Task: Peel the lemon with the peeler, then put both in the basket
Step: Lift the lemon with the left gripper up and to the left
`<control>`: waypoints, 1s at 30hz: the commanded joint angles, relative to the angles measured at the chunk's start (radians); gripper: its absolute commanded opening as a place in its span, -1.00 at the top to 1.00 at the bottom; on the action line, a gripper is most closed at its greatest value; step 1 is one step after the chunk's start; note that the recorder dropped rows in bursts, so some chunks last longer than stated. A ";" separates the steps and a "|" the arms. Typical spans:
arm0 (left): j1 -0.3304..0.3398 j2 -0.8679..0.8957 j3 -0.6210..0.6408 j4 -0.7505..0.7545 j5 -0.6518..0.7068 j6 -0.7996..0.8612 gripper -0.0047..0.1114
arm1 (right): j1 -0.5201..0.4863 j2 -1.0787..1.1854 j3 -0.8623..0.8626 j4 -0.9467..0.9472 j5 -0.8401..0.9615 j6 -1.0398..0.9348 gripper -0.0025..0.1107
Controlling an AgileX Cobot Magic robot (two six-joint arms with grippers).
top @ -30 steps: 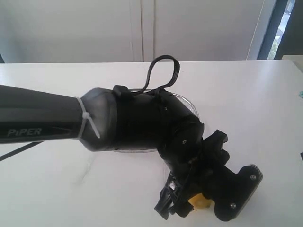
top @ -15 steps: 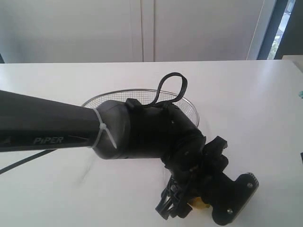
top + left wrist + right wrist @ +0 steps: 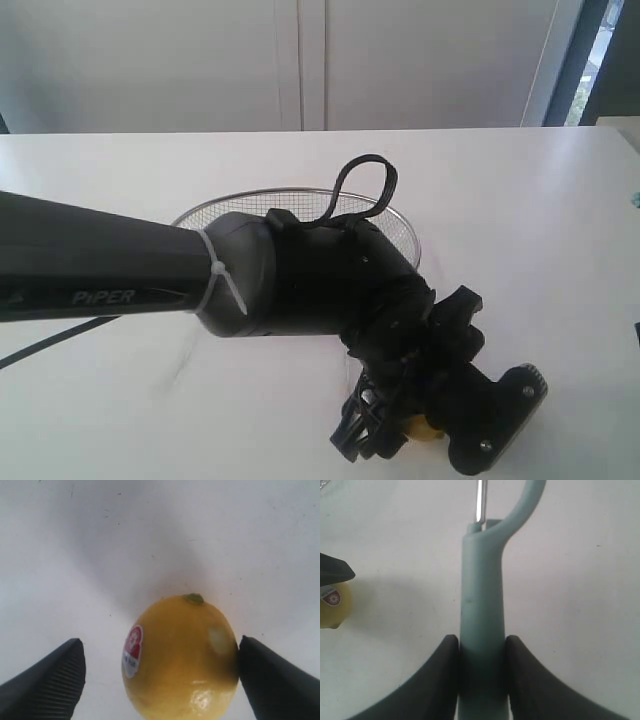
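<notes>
The yellow lemon (image 3: 180, 655) with a red and white sticker lies on the white table between the fingers of my left gripper (image 3: 160, 647). That gripper is open: one pad touches the lemon's side and the other stands apart from it. From the exterior view only a sliver of the lemon (image 3: 426, 431) shows under the left gripper (image 3: 400, 432). My right gripper (image 3: 481, 645) is shut on the pale teal handle of the peeler (image 3: 482, 600), whose blade head runs out of frame. The lemon (image 3: 332, 607) lies off to one side of it. The wire basket (image 3: 398, 222) sits behind the left arm, mostly hidden.
The black left arm (image 3: 120, 270) stretches across the table (image 3: 530, 230) from the left and covers most of the basket. A cable loop (image 3: 362, 185) rises from its wrist. The right arm is out of the exterior view.
Over the last second the left arm has shifted slightly right and lower, uncovering the basket's far rim. Since half a second ago it has hardly moved.
</notes>
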 commanded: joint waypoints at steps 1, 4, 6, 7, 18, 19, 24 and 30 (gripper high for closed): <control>-0.006 0.014 -0.004 -0.005 0.002 0.012 -0.54 | -0.006 -0.006 0.003 -0.011 -0.003 0.007 0.96; -0.006 0.024 -0.004 -0.005 0.002 0.012 -0.54 | -0.006 -0.006 0.003 -0.011 -0.003 0.007 0.96; -0.006 0.029 -0.004 -0.005 -0.002 0.012 -0.54 | -0.006 -0.006 0.003 -0.011 -0.003 0.007 0.96; -0.006 0.031 -0.004 -0.005 -0.002 0.012 -0.54 | -0.006 -0.006 0.003 -0.011 -0.003 0.007 0.96; -0.006 0.048 -0.004 -0.005 -0.009 0.012 -0.47 | -0.006 -0.006 0.003 -0.011 -0.003 0.007 0.96; -0.006 0.048 -0.004 -0.005 -0.009 0.012 -0.44 | -0.006 -0.006 0.003 -0.011 -0.003 0.007 0.96; -0.006 0.048 -0.004 -0.005 -0.006 -0.005 -0.24 | -0.006 -0.006 0.003 -0.011 -0.003 0.007 0.96; -0.006 0.048 -0.004 -0.005 0.012 -0.062 -0.09 | -0.006 -0.006 0.003 -0.011 -0.003 0.007 0.96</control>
